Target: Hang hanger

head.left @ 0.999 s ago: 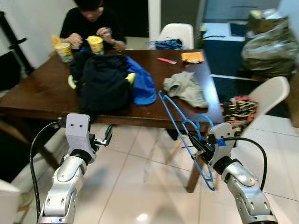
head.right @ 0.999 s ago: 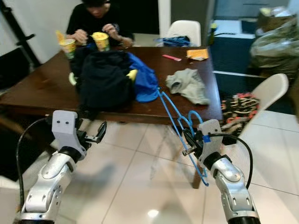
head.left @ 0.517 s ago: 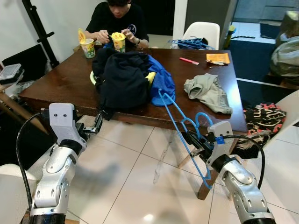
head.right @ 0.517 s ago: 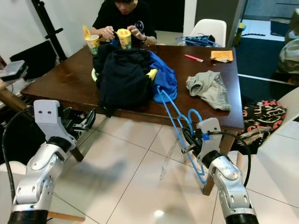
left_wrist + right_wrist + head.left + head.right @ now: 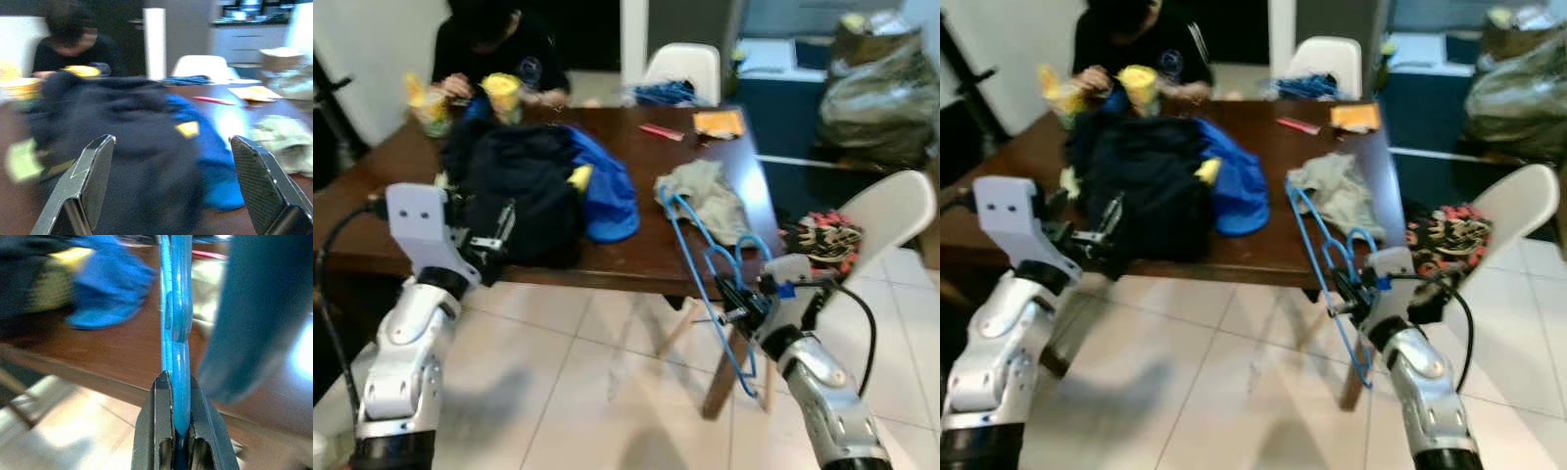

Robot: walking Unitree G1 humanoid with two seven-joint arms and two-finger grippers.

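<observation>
Now right gripper (image 5: 736, 300) clamps blue hanger (image 5: 697, 269); yellow cups (image 5: 501, 95) on table (image 5: 636, 250).

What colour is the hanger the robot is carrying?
Bright blue; the hanger shows best in the right wrist view.

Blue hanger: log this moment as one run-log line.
task: hang hanger | right gripper: shut on blue hanger, held in front of wooden table | left gripper: open, empty, near dark jacket | hanger not hung
</observation>
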